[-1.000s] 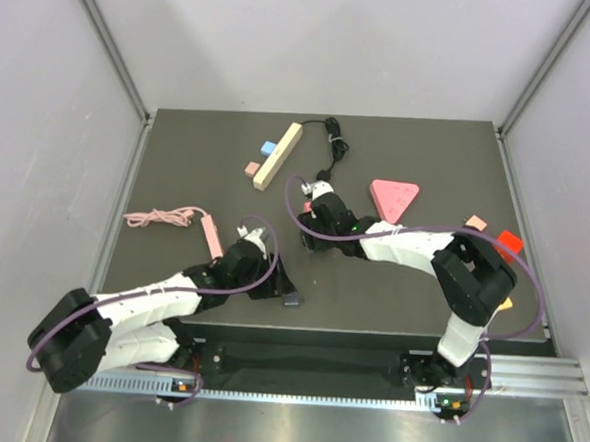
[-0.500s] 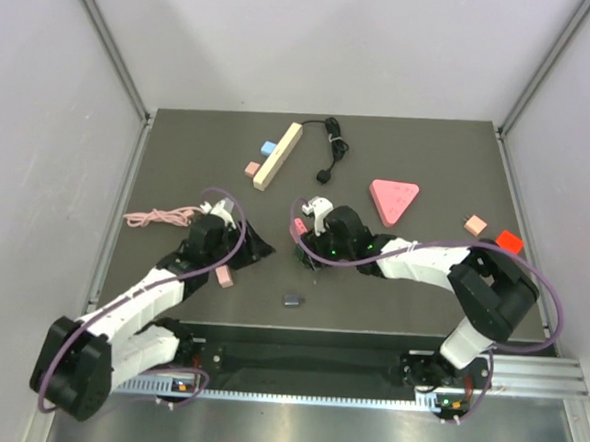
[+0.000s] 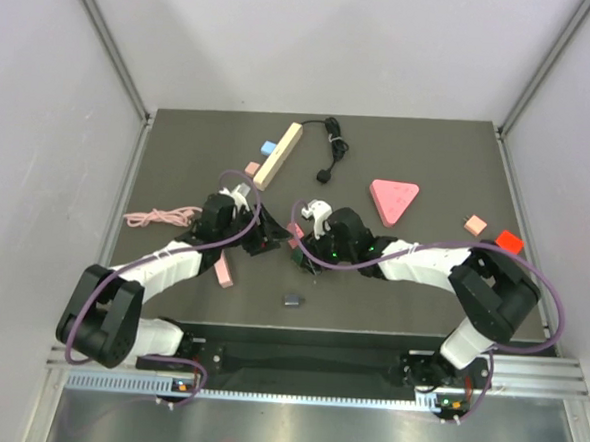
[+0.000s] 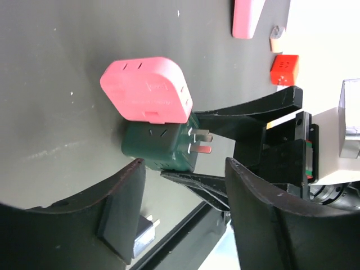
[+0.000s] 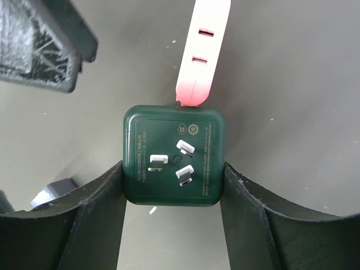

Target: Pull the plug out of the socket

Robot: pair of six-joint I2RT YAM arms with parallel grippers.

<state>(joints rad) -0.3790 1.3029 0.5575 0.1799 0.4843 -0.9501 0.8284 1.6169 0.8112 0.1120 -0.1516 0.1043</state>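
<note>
In the top view soft, even light falls from above; the dark table [image 3: 430, 149] looks sharp to all its edges, and I see only faint shadows on it. The left wrist view burns out to white at its right side. The near fingers [image 4: 264, 225] look slightly soft; the green plug [image 5: 173, 154] is sharp, its metal glinting.

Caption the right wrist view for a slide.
Right gripper clamps the green plug by its sides, prongs toward the camera, with the pink socket attached at its far edge.
</note>
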